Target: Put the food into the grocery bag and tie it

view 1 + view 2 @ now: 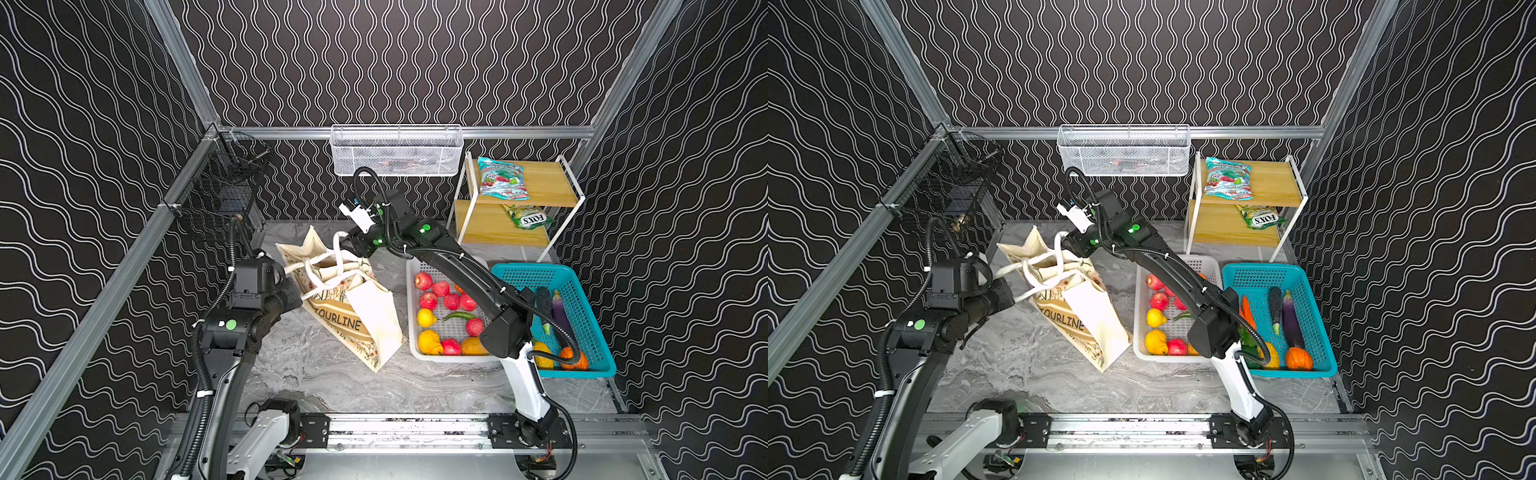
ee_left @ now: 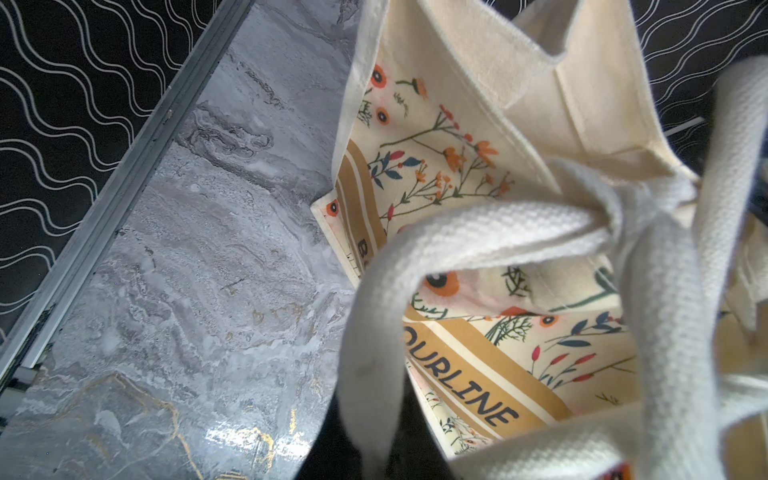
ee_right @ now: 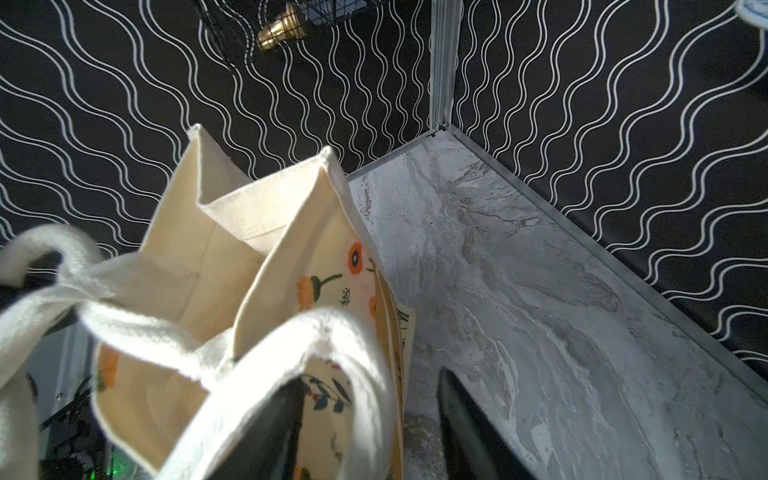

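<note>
Bag [image 1: 353,307] stands tilted on the table [image 1: 316,382] beside the white basket [image 1: 451,358], straps [image 2: 615,216] crossed over its mouth: tying step. Left gripper [image 1: 1014,296] clamped on one strap [image 2: 365,332]; right gripper [image 3: 370,380] half-open around the other. Next: close right, pull both apart to cinch.

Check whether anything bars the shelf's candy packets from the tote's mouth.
Yes: the strap handles cross over the mouth of the grocery bag. The left gripper is shut on one strap; the right gripper, open, has a finger through a loop.
</note>
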Controlling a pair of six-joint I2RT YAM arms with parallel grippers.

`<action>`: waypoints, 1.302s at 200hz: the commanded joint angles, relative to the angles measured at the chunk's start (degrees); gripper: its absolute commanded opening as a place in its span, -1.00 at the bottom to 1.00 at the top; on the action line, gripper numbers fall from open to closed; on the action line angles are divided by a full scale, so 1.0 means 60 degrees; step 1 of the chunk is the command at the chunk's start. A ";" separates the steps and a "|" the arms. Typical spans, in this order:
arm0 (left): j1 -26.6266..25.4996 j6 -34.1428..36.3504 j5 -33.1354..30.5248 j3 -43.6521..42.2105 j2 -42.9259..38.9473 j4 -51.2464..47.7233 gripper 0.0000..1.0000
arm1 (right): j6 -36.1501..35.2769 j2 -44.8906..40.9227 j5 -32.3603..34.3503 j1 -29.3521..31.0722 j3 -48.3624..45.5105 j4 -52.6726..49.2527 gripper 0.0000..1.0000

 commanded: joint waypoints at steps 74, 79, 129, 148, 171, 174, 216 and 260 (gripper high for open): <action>-0.0002 -0.0033 -0.2357 0.0243 0.0429 -0.1208 -1.00 | 0.1279 -0.3348 0.1212 -0.1533 -0.4098 0.2745 -1.00; -0.0002 -0.0033 -0.2482 0.0268 0.0448 -0.1282 -1.00 | 0.1354 -0.3518 0.1172 -0.1683 -0.4308 0.2810 -1.00; 0.0085 -0.0130 -0.3018 0.0273 0.0614 -0.1503 -1.00 | 0.2305 -0.4875 0.1137 -0.3053 -0.6663 0.3942 -1.00; 0.0159 -0.0179 -0.2821 0.0258 0.0744 -0.1427 -1.00 | 0.2686 -0.5261 0.1148 -0.3347 -0.7474 0.4440 -1.00; 0.0161 -0.0252 -0.1832 0.0133 0.0983 -0.0856 -1.00 | 0.2889 -0.5455 0.0910 -0.3349 -0.7964 0.4873 -1.00; 0.0159 -0.0263 -0.1625 0.0116 0.1027 -0.0738 -1.00 | 0.2889 -0.5454 0.0822 -0.3349 -0.7994 0.4919 -1.00; 0.0062 -0.0166 0.0638 0.0146 0.1759 0.0853 -1.00 | 0.2537 -0.5096 -0.0674 -0.2970 -0.7998 0.5639 -0.93; -0.0300 -0.0019 0.1081 0.0570 0.2392 0.1197 -1.00 | 0.1869 -0.4402 -0.0644 -0.2398 -0.7492 0.5340 -0.71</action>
